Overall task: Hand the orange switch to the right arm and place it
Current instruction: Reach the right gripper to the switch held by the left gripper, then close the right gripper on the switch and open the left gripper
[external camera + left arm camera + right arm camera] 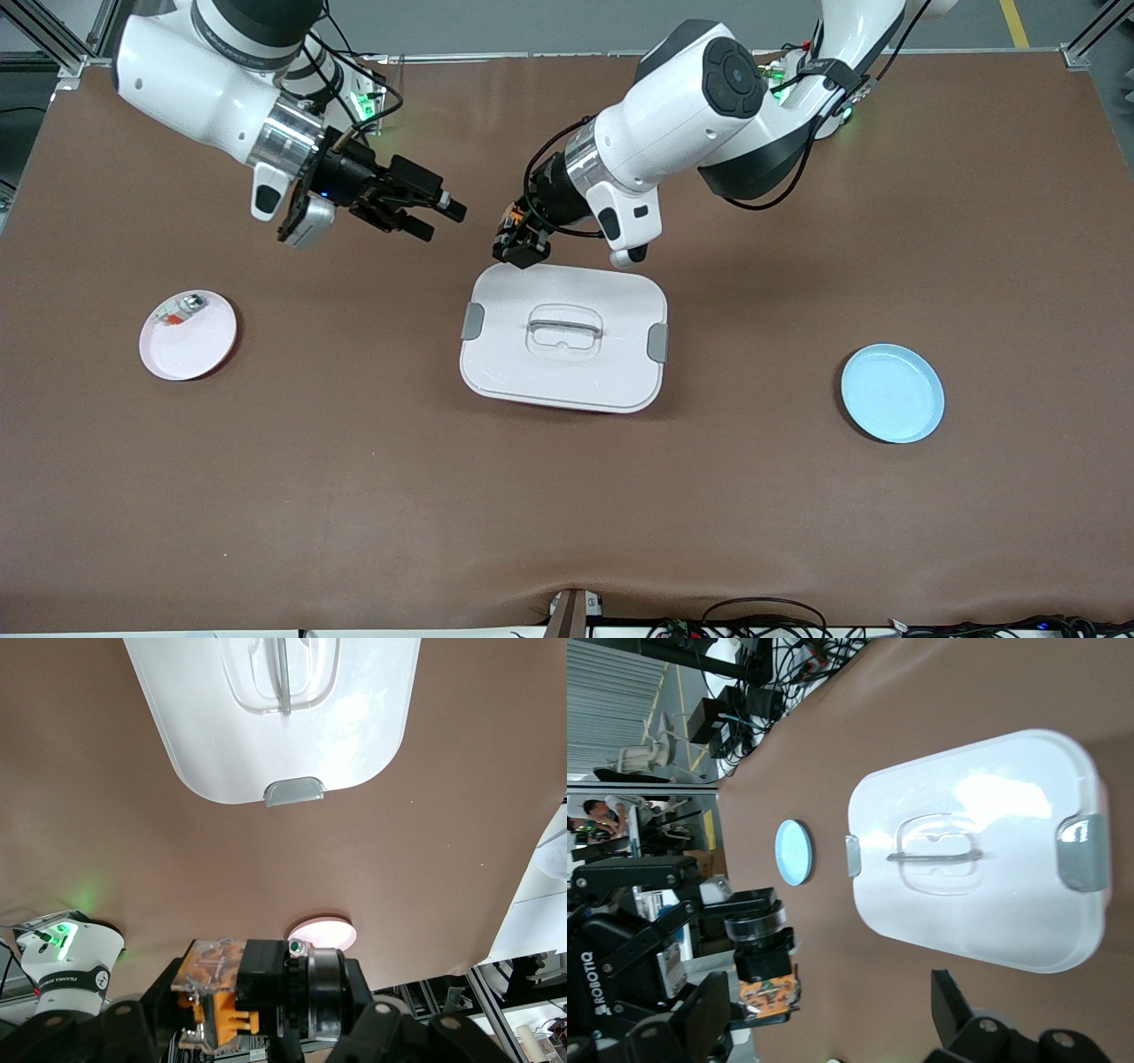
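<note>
Orange switch (217, 988) clamped in left claw (518, 241) above the white lidded box's (567, 372) edge | right claw (425, 213) spread apart, just beside over brown matte surface (797, 496) | advice: bring right fingers squarely around the hard black body, left releasing only after | glossy pink plate (199, 350), blue plate (893, 394) apart.

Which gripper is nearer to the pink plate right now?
The right. The right gripper hangs open over bare table, up from the pink plate. The left gripper, shut on the orange switch, is over the white lidded box's edge, toward the table's middle.
</note>
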{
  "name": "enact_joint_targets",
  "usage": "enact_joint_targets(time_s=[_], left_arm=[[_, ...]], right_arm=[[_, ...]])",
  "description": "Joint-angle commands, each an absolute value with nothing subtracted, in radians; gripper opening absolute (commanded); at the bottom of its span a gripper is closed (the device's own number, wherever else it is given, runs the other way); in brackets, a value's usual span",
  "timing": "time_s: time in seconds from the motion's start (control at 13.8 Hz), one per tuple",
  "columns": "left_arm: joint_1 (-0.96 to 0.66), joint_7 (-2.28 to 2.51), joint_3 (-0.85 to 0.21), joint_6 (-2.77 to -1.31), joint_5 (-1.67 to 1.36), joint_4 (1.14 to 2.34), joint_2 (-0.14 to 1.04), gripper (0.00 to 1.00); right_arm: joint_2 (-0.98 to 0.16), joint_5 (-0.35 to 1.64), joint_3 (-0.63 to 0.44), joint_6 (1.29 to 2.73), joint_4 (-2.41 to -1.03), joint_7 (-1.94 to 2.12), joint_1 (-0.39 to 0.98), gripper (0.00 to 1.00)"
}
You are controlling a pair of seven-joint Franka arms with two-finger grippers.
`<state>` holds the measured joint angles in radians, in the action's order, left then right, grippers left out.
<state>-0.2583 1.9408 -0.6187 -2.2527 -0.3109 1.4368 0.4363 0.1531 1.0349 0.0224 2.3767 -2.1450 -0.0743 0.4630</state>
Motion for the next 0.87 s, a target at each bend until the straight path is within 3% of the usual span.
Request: enact_joint_targets(time_s=[0.0,0.8], left_arm=[[-0.264,1.965,-0.618,-2.267,-0.288,1.42,0.443,0.16],[-0.264,1.965,-0.62,-2.267,-0.288,1.42,0.443,0.16]], right_arm=[[0.135,1.089,0.011,2.407,-2.132,-0.057,0.511,1.0],[0.072,1.092,0.011,2.552,-2.102,-0.072,0.637,1.0]])
